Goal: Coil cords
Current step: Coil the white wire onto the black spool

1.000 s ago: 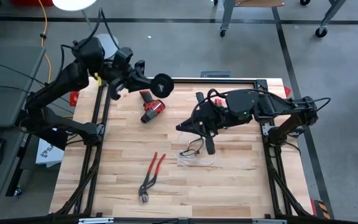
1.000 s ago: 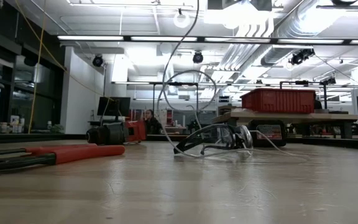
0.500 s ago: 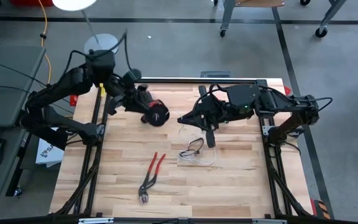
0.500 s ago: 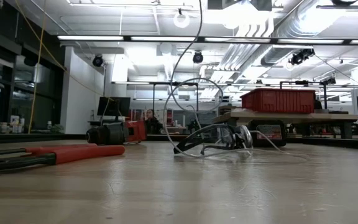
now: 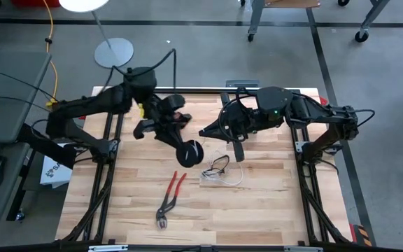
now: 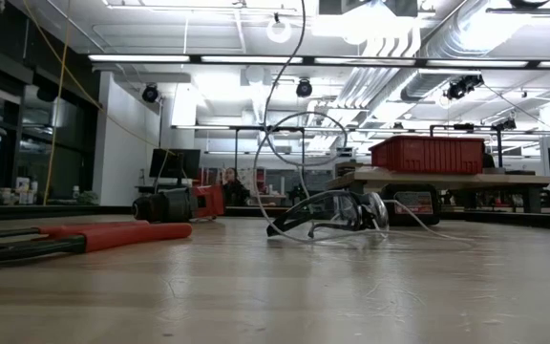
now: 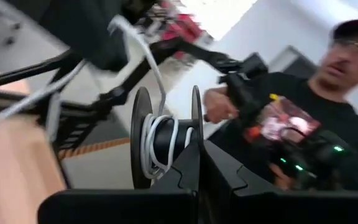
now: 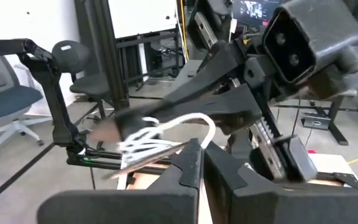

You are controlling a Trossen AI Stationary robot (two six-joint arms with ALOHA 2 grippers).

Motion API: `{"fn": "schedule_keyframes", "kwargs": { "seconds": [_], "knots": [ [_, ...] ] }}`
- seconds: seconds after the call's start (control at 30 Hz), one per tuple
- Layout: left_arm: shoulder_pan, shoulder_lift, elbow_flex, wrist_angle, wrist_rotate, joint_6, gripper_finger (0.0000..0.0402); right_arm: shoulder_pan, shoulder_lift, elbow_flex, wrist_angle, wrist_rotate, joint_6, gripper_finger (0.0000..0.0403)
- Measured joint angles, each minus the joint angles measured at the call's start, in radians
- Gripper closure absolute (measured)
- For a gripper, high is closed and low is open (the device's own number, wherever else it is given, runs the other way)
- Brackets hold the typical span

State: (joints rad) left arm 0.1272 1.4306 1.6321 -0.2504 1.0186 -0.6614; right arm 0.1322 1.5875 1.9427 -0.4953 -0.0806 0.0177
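A small black spool [image 5: 192, 152] with white cord wound on it [image 7: 149, 140] is in my left gripper [image 5: 186, 143], in the air over the middle of the table. The cord runs off the spool [image 7: 143, 43] toward my right gripper [image 5: 204, 133], which is shut on it just right of the spool. In the low view the slack cord hangs in a loop [image 6: 304, 113] above the table. My left gripper pinches one flange of the spool [image 7: 194, 115] at its rim between its two fingers. The spool is lifted clear of the table, its axle lying across the fingers. My right gripper pinches the white cord [image 8: 194, 119] between its fingertips [image 8: 188, 163], above the table. The cord arcs slack toward the spool.
Clear safety glasses [image 5: 219, 168] lie on the table under the grippers, with more white cord beside them. Red-handled pliers [image 5: 170, 196] lie nearer the front. A red and black power tool [image 6: 175, 205] lies at the far left. A person [image 7: 291, 124] stands beyond the table.
My left gripper has swung from the table's far edge, just left of the middle, toward the near edge, carrying the spool to just beside my right gripper. My right gripper has gone a little toward the far edge. The hanging loop of cord has shifted.
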Motion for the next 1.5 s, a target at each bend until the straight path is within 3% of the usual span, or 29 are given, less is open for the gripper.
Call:
{"fn": "schedule_keyframes", "kwargs": {
  "seconds": [0.27, 0.4, 0.53, 0.83, 1.23, 1.5],
  "knots": [
    [0.000, 0.108, 0.000, 0.513, 0.081, -0.248, 0.0402, -0.002, 0.000, 0.000, 0.026, -0.007, 0.000, 0.0403],
    [0.004, 0.146, 0.000, 0.811, 0.069, -0.389, 0.0402, -0.001, 0.000, 0.000, 0.031, -0.007, 0.000, 0.0403],
    [0.010, 0.165, 0.000, 0.981, -0.008, -0.445, 0.0402, -0.001, 0.000, 0.001, 0.076, -0.007, 0.000, 0.0403],
    [0.026, 0.165, 0.000, 1.042, -0.143, -0.373, 0.0402, 0.003, 0.020, 0.002, 0.156, 0.036, 0.038, 0.0395],
    [0.082, 0.160, 0.134, 1.065, -0.172, -0.276, 0.0401, 0.013, 0.057, 0.001, 0.136, 0.232, 0.029, 0.0277],
    [0.104, 0.159, 0.170, 1.062, -0.172, -0.224, 0.0401, 0.010, 0.079, 0.001, 0.186, 0.287, 0.005, 0.0261]
  ]
}}
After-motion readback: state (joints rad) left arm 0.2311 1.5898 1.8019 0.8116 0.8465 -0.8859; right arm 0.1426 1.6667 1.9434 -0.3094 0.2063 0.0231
